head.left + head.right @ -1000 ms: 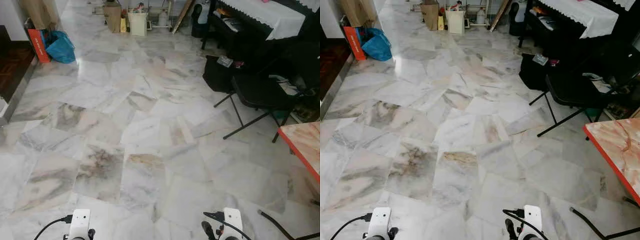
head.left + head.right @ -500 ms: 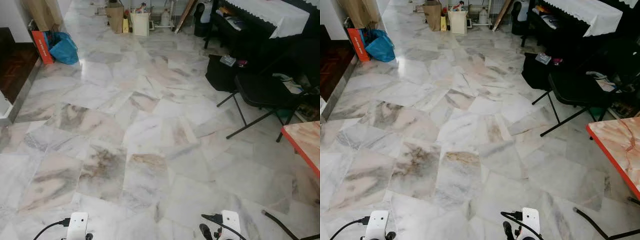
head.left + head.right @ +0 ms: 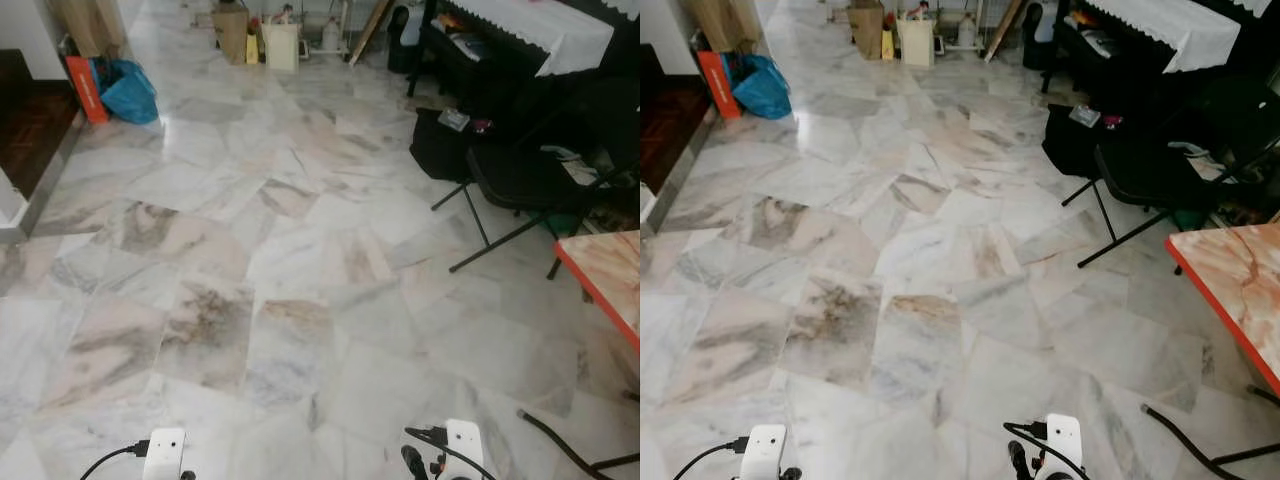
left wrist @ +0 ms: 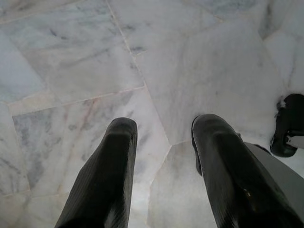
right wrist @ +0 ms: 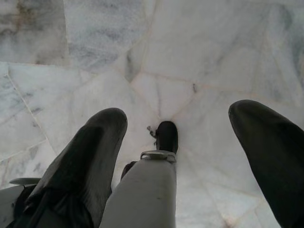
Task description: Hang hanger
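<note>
I stand on a pale marble floor point(image 3: 300, 280) in a room. Both arms hang low at my sides, and their white wrist units peek in at the bottom of the eye views, left arm point(image 3: 165, 452) and right arm point(image 3: 462, 445). My left gripper point(image 4: 164, 137) points down at the tiles, open with nothing between its black fingers. My right gripper point(image 5: 178, 118) is open too and holds nothing; past it I see my own leg and foot point(image 5: 166, 137) on the floor.
A black folding chair point(image 3: 520, 180) and a black bag point(image 3: 440, 145) stand at the right. An orange-edged marble table point(image 3: 605, 280) is at the near right, with its black metal leg on the floor. Far back are boxes point(image 3: 280, 45), and at the left a blue bag point(image 3: 128, 92).
The whole picture sways a little as I walk, so the camera has moved. Both arms hang as before, and the left wrist unit sits slightly lower in the picture.
</note>
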You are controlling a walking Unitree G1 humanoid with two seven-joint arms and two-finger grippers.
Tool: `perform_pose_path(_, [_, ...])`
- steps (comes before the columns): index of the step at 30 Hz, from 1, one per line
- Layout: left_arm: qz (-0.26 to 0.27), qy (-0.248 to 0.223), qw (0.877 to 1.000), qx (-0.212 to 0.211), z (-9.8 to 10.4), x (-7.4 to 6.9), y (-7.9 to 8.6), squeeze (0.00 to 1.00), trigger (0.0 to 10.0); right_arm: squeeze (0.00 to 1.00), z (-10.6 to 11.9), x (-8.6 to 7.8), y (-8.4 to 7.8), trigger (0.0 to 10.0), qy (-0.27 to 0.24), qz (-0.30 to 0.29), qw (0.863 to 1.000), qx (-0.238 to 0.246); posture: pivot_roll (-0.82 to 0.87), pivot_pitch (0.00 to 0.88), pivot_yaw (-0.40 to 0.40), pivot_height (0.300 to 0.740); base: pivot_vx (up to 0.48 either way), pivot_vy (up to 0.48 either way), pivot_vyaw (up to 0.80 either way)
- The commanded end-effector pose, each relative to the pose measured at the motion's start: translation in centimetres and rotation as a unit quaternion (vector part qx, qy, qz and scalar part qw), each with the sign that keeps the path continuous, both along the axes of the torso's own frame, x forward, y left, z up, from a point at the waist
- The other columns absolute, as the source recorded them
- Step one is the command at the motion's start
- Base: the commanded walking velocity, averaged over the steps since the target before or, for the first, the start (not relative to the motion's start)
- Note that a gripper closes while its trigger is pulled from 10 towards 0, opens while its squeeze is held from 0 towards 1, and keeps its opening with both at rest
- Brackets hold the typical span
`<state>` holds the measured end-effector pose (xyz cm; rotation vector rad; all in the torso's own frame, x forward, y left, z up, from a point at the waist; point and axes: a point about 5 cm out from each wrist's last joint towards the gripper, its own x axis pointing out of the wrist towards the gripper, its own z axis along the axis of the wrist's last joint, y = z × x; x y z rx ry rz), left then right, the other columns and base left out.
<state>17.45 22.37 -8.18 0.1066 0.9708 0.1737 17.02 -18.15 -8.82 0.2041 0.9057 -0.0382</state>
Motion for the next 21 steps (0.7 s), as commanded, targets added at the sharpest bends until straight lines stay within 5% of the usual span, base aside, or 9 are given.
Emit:
perform_pose_path(1, [-0.007,0.014,1.000,0.001,-0.30,-0.49,-0.21,0.00,10.0,0.00,0.05,0.00,-0.31,10.0,-0.002,-0.001,1.000,-0.004,-0.05,0.000,-0.025,0.740,-0.326,0.000,0.00])
perform_pose_path(21, [0.000,0.015,1.000,0.000,-0.23,-0.57,0.30,0.00,10.0,0.00,0.12,0.20,-0.18,10.0,-0.003,0.003,1.000,-0.002,-0.04,0.000,-0.031,0.740,-0.328,0.000,0.00])
